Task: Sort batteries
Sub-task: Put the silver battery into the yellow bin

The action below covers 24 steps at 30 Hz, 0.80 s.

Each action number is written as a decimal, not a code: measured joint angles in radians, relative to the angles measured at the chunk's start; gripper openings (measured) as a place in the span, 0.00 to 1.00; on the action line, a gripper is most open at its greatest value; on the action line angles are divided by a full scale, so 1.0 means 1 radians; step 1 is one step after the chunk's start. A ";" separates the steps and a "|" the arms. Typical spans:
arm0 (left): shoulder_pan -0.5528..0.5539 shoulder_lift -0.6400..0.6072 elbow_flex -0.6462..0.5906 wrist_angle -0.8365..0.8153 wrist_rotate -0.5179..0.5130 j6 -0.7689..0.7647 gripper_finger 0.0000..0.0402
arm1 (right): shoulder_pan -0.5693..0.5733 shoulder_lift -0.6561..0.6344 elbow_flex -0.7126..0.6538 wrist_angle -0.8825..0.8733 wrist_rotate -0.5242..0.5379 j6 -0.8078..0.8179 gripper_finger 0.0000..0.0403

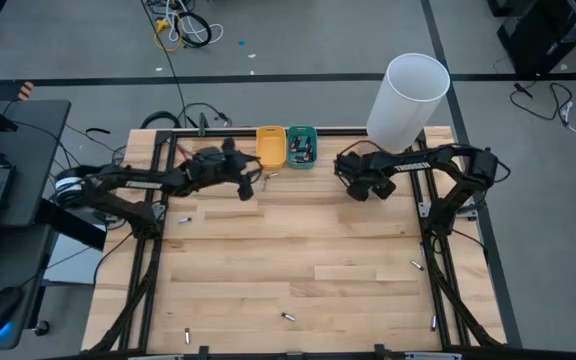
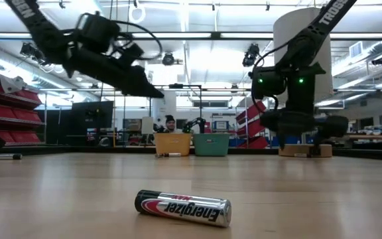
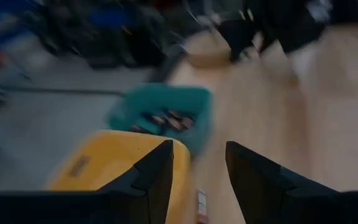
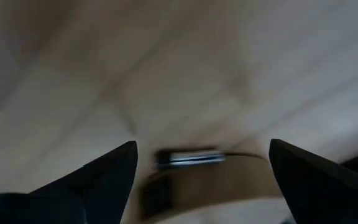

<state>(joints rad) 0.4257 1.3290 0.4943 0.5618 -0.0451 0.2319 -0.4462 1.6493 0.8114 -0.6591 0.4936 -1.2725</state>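
Observation:
A yellow tray and a teal tray stand side by side at the table's far edge; the teal tray holds several batteries. One battery lies on the wood beside the yellow tray. My left gripper hangs open in the air just left of and nearer than the trays, nothing between its fingers. My right gripper stands open over the wood right of the trays; a small, blurred, dark and silvery shape shows between its fingers. More batteries lie scattered on their sides.
A tall white cylinder stands at the far right corner behind my right arm. One battery lies close to the low camera, others near the front edge. Black frame rails run along the table's sides.

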 joint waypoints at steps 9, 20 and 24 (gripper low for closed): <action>0.013 -0.042 -0.096 0.233 -0.062 -0.008 0.40 | -0.103 0.001 0.000 -0.016 -0.006 -0.141 0.87; 0.012 -0.041 -0.073 0.222 -0.113 -0.025 0.40 | -0.148 0.002 0.000 0.026 -0.090 -0.287 0.86; 0.012 -0.041 -0.072 0.230 -0.114 -0.025 0.40 | -0.148 0.002 0.000 0.042 -0.105 -0.322 0.85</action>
<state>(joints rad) 0.4377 1.2877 0.4221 0.7914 -0.1589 0.2073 -0.5938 1.6508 0.8116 -0.6171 0.3891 -1.5941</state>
